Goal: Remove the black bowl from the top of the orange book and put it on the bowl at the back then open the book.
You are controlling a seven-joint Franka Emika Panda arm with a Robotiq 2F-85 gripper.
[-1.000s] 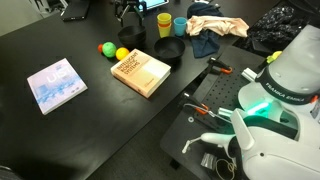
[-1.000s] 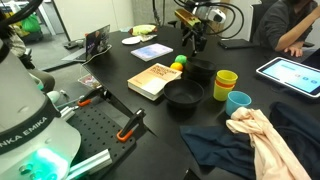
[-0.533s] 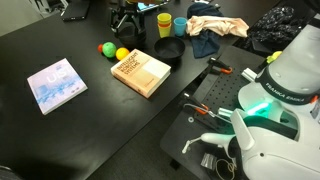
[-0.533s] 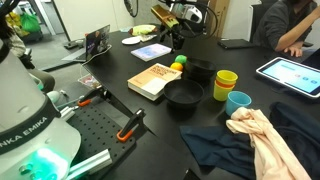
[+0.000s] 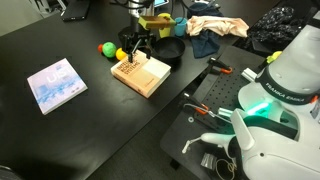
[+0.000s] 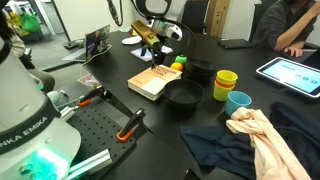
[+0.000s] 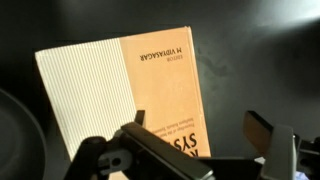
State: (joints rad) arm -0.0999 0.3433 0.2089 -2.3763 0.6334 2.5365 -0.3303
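Observation:
The orange book (image 5: 141,73) lies shut on the black table, with no bowl on it. It also shows in the other exterior view (image 6: 153,80) and in the wrist view (image 7: 150,95), the white striped part of its cover to the left. My gripper (image 5: 138,47) (image 6: 150,46) hovers just above the book. Its jaws (image 7: 197,135) are open and empty, over the book's cover edge. Black bowls (image 5: 170,51) sit beside the book. One bowl (image 6: 184,95) is nearer. The bowl at the back (image 6: 200,71) looks taller, perhaps two stacked.
A green ball (image 5: 105,47) and a yellow ball (image 5: 121,54) lie by the book. A pale blue-and-white book (image 5: 56,85) lies further off. A yellow cup (image 6: 226,81), a blue cup (image 6: 238,102), cloth (image 6: 255,135) and a tablet (image 6: 288,72) are nearby.
My gripper has moved from the back of the table, beyond the bowls, forward and down to just above the orange book. The book and bowls have not moved.

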